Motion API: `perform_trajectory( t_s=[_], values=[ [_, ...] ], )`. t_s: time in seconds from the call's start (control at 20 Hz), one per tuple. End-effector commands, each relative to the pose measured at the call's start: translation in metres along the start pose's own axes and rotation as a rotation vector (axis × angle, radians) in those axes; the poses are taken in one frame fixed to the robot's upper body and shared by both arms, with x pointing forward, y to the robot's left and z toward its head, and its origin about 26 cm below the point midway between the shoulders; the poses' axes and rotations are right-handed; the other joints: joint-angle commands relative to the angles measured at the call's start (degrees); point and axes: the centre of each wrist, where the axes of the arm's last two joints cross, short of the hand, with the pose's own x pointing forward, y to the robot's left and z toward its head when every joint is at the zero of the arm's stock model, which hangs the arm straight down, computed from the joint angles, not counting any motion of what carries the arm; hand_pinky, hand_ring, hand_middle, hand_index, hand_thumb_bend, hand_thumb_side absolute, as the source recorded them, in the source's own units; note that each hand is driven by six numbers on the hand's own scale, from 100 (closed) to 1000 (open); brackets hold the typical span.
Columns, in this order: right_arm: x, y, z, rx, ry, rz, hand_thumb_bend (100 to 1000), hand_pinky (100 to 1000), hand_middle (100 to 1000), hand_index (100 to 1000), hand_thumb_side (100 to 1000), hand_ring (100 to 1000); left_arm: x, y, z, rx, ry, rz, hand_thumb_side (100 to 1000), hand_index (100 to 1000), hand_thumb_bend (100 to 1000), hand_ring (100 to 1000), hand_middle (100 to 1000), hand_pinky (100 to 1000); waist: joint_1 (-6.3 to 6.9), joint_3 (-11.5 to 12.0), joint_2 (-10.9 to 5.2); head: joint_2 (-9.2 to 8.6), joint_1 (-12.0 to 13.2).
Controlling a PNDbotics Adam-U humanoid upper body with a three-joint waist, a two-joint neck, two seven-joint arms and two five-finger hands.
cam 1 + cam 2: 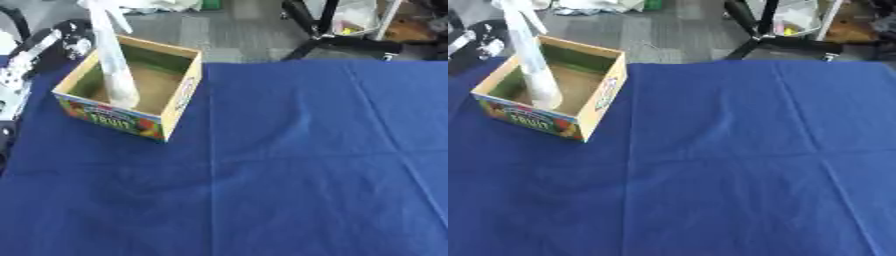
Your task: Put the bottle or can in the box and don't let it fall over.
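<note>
One tall pale bottle [114, 60] stands inside the open cardboard fruit box [179, 90], at about ten o'clock on the desk [306, 165], which is covered in a blue cloth. The bottle's base rests on the box floor near the front wall, and its body rises well above the rim, leaning slightly toward the far left (its top is cut off by the upper edge of both views, so I cannot tell whether anything holds it there).

At about nine o'clock, beside the box, part of the robot's left arm [35, 55] shows as black and silver, but no robot hand is clearly visible; I cannot tell whether the left one is open or closed, and the right one is out of sight.

Judging from this, the main risk is tipping: the bottle is tall and narrow with a small base, so a brush from the arm, or a sideways release, could topple it against the box wall or out over the rim. A nudge to the light box itself, which could slide on the cloth, would do the same.
</note>
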Motion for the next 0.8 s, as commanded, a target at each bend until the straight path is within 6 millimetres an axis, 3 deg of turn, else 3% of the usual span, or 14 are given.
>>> perform_trajectory(
  t_s=[0.05,0.3,0.5,0.75,0.8],
  values=[
    [0.011,-0.004,-0.004,0.011,-0.028,0.034,100,1000,1000,1000,536,1000,0.01,0.035,0.01,0.049,-0.019,-0.047,801,930,100,1000,966,1000,0.29,0.16,-1.65,0.5,-0.35],
    [0.012,-0.007,-0.004,-0.002,-0.032,0.042,100,1000,1000,1000,551,1000,0.025,0.06,0.031,0.095,-0.079,-0.048,716,938,100,1000,971,1000,0.72,0.55,-1.84,1.09,-0.87],
    [0.013,-0.01,-0.003,-0.013,-0.034,0.052,100,1000,1000,1000,537,1000,0.053,0.083,0.057,0.17,-0.198,0.007,598,935,100,1000,964,1000,1.01,1.09,-1.98,1.34,-1.27],
    [0.014,-0.011,-0.003,-0.02,-0.038,0.054,100,1000,1000,1000,537,1000,0.08,0.091,0.079,0.232,-0.257,0.085,591,935,100,1000,959,1000,1.21,1.16,-2.1,1.45,-1.16],
    [0.014,-0.011,-0.003,-0.022,-0.039,0.053,100,1000,1000,1000,540,1000,0.082,0.091,0.08,0.236,-0.259,0.091,599,940,100,985,908,1000,1.21,1.26,-2.18,1.29,-1.06]
  ],
)
